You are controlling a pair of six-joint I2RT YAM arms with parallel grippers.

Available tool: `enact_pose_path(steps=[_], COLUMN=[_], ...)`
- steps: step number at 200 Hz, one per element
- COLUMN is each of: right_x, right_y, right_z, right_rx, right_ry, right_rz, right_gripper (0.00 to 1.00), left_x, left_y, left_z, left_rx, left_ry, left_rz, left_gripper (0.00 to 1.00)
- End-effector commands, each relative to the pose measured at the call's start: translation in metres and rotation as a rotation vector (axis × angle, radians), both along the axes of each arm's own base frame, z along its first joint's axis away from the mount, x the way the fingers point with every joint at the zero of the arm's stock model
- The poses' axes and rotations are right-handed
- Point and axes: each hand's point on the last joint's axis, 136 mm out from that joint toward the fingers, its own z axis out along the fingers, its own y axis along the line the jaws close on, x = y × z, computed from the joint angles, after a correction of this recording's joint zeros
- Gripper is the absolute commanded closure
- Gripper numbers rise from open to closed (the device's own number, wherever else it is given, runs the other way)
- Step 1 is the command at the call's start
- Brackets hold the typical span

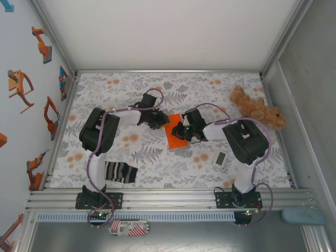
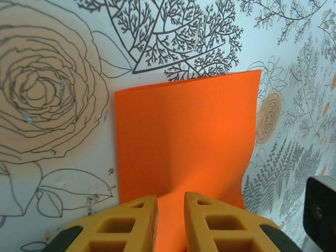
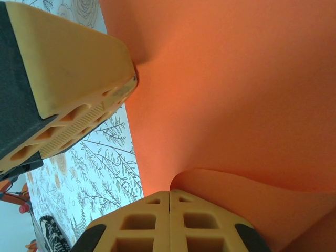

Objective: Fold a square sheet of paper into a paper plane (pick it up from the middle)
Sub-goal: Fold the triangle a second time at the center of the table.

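Note:
The square sheet of paper [image 1: 176, 137] is bright orange and lies on the flowered cloth at the table's middle, between the two arms. In the left wrist view the sheet [image 2: 184, 136] lies mostly flat with a wavy right edge. My left gripper [image 2: 170, 202] stands narrowly open, its tips down on the near part of the sheet and orange showing in the gap. My right gripper [image 3: 169, 193] is shut on the paper's edge, and a flap [image 3: 247, 194] curls up from its tips over the sheet [image 3: 236, 94]. The left gripper's finger [image 3: 79, 63] dents the paper.
A brown plush toy [image 1: 257, 107] lies at the back right. A striped sock [image 1: 121, 172] lies near the left arm's base, and a small white device [image 1: 220, 159] sits by the right arm. Metal frame rails border the table.

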Motion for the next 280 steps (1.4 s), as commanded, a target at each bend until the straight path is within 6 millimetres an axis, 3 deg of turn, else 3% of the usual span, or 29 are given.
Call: enact_pose_path(steps=[1, 78, 158, 227, 260, 280], right_x=[0.002, -0.001, 0.002, 0.000, -0.005, -0.008], right_y=[0.001, -0.001, 0.002, -0.001, -0.005, -0.008], right_z=[-0.006, -0.011, 0.000, -0.008, -0.017, -0.023], right_rx=[-0.026, -0.044, -0.018, -0.044, -0.066, -0.083], right_ry=[0.008, 0.018, -0.026, 0.000, 0.046, 0.071], right_rz=[-0.007, 0.012, 0.019, 0.011, 0.002, -0.007], right_gripper=[1.00, 1.00, 1.00, 1.00, 1.00, 0.88], left_x=[-0.018, -0.016, -0.018, -0.018, -0.010, 0.005], left_y=[0.013, 0.012, 0.014, 0.013, 0.009, 0.008], left_z=[-0.034, -0.033, -0.035, -0.034, -0.018, 0.004], left_rx=[0.088, 0.088, 0.093, 0.094, 0.076, 0.043], left_ry=[0.091, 0.091, 0.098, 0.095, 0.071, 0.029], left_rz=[0.001, -0.002, -0.001, -0.005, -0.008, 0.020], left_gripper=[0.79, 0.79, 0.79, 0.79, 0.79, 0.78])
